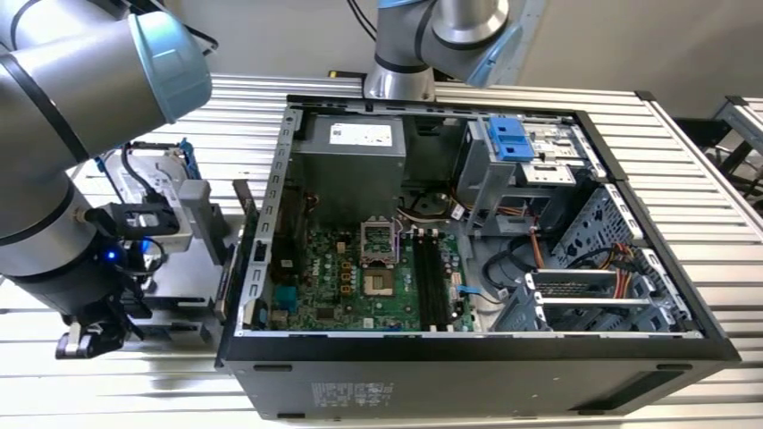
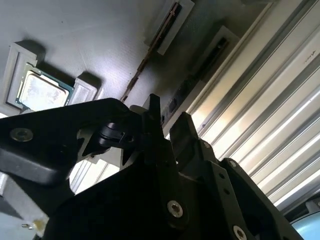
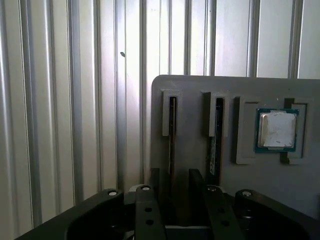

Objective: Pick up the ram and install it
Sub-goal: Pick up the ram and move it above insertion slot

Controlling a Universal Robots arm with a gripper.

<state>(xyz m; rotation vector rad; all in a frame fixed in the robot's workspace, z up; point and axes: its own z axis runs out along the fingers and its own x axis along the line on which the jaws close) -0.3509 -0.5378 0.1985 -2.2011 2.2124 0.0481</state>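
Note:
Two ram sticks stand on edge in slots of a grey tray (image 3: 200, 82). In the first wrist view one ram (image 3: 172, 125) runs straight away from my gripper (image 3: 174, 172); the other ram (image 3: 218, 135) stands parallel beside it. My gripper is open. Its two dark fingers (image 3: 155, 190) stand on either side of the near end of the first stick, with it between them. The second wrist view shows the same ram (image 2: 150, 50) beyond the gripper (image 2: 167, 117). In the exterior view the gripper (image 1: 86, 342) hangs low at the left, beside the tray (image 1: 179, 286).
A square silver processor chip (image 3: 276, 130) lies in its tray pocket beyond the second stick. The open computer case (image 1: 477, 349) fills the middle of the ribbed metal table (image 1: 703, 152), its green motherboard (image 1: 357, 286) with dark memory slots (image 1: 431, 277) facing up.

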